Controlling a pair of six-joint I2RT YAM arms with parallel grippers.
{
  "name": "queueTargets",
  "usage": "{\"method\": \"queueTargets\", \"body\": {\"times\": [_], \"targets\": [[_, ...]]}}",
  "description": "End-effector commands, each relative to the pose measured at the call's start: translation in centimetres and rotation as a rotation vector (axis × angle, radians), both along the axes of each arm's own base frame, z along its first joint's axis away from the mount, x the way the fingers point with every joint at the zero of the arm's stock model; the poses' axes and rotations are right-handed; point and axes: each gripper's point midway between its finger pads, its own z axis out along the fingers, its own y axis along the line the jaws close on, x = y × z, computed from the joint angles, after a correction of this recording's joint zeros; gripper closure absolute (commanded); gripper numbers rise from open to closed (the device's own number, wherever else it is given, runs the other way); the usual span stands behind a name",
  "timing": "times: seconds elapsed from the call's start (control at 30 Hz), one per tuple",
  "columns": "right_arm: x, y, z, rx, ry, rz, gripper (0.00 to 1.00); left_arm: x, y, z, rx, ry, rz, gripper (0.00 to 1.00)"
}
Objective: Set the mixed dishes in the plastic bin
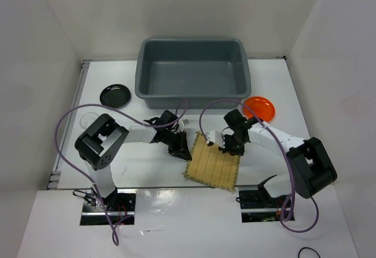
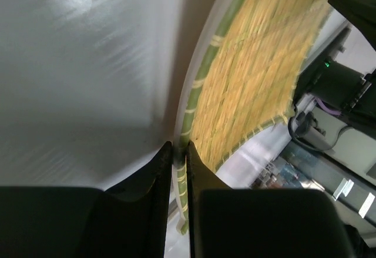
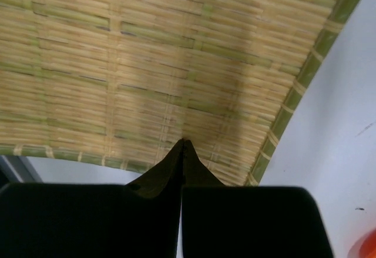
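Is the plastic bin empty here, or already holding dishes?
Empty: the plastic bin shows only bare grey floor; bamboo mat, orange plate and black plate are outside it.

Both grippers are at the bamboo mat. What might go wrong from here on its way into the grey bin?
1. Only the left gripper pinches a thin edge of the bamboo mat, so it may slip free.
2. The mat looks bowed; uneven arm motion might bend it further.
3. The grey bin has a tall wall; a sagging mat could catch its rim.
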Motion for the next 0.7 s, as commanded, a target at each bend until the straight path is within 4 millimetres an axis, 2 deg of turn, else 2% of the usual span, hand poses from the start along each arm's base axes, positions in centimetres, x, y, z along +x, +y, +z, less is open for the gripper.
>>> {"method": "queueTargets", "body": {"times": [0.0, 0.1, 0.27, 0.37, 0.4, 0.5, 0.6, 0.67], "targets": [[1.2, -0.6, -1.3, -0.061, -0.037, 0.052, 1.0, 0.3, -0.8, -0.5, -0.051, -0.013, -0.044, 1.0], [1.2, -0.8, -2.2, -0.084, -0.018, 0.069, 1.0, 0.7, -1.2, -0.6, -0.062, -0.014, -0.048, 1.0], [1.4, -0.3, -2.2, -0.068, -0.006, 0.073, 1.0, 1.0, -2.5, 0.6, -0.133, -0.041, -0.065, 0.98], [1.4, -0.3, -2.2, -0.067, -0.007, 0.073, 1.0, 0.9, -3.3, 1.3, -0.175, -0.047, -0.078, 0.8], [1.4, -0.1, -2.2, -0.059, -0.003, 0.074, 1.0, 0.6, -3.8, 1.3, -0.183, -0.047, -0.084, 0.63], [1.4, -0.1, -2.2, -0.059, -0.003, 0.074, 1.0, 0.3, -4.9, 1.4, -0.207, -0.039, -0.094, 0.36], [1.3, -0.1, -2.2, -0.059, 0.0, 0.064, 1.0, 0.7, -6.1, 2.3, -0.25, -0.045, -0.087, 0.23], [1.5, 0.0, -2.2, -0.055, -0.008, 0.064, 1.0, 0.4, -6.5, 2.1, -0.257, -0.045, -0.094, 0.22]]}}
